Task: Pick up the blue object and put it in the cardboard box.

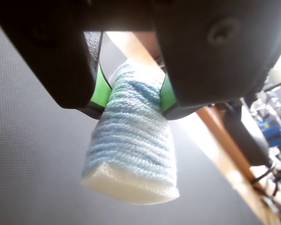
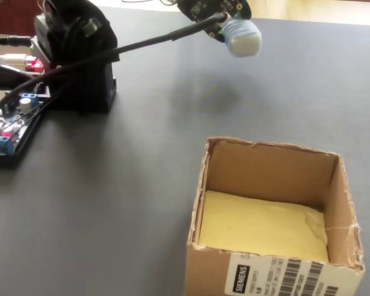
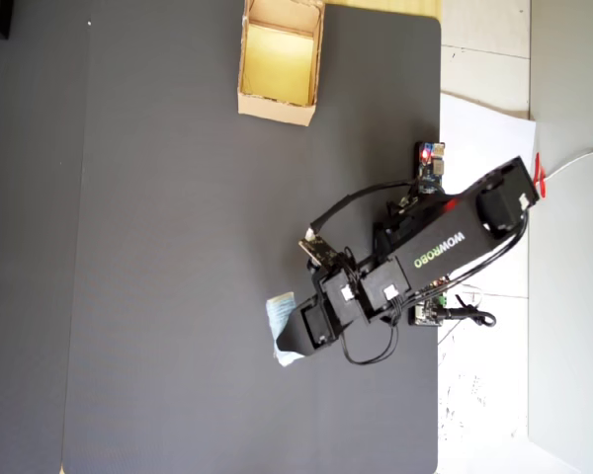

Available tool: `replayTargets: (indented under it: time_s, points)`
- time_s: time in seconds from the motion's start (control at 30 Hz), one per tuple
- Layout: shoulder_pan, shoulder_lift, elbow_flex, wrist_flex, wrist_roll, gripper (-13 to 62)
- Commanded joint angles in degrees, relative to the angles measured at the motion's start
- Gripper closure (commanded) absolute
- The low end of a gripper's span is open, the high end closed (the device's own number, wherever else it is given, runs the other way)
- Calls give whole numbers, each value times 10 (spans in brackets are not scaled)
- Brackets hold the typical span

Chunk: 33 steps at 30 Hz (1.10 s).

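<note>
- So from where I'm sitting, the gripper (image 1: pixel 131 101) is clamped on the blue object (image 1: pixel 131 150). In the wrist view the green pads (image 1: pixel 99 89) pinch its upper part from both sides, and the yarn-wrapped body bulges out below them.
- The blue object is up in the air, clear of the dark mat (image 3: pixel 178 296). In the fixed view it hangs off the arm's tip with its shadow on the mat underneath.
- Using the cardboard box (image 3: pixel 277 104) as my landmark: the overhead view puts the object well apart from the box, almost straight below it in the picture, at the arm's tip. The box is open, flaps up, yellowish floor empty.
- I'd call this the carry step. The pickup looks done; the trip to the box hasn't really covered ground yet.
- To do it well, I want to keep the squeeze steady, since the thing looks soft and is held only near the top.
- I'd stay high enough to clear the box's upright walls, then get squarely over the yellow floor before letting go.
- Releasing near a wall risks it catching on a flap and tumbling outside.
</note>
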Motion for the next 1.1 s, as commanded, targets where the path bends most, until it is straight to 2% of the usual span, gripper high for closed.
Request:
replayTargets:
  time_s: [0.0,0.37,0.9,1.03,1.07]
  points:
    - [19,51,2,-48,13,497]
    - [180,197,94,-64,41,497]
    - [491,192,77,-166,31,497]
    - [553,181,62,-200,7,497]
    - [596,145,23,-214,1,497]
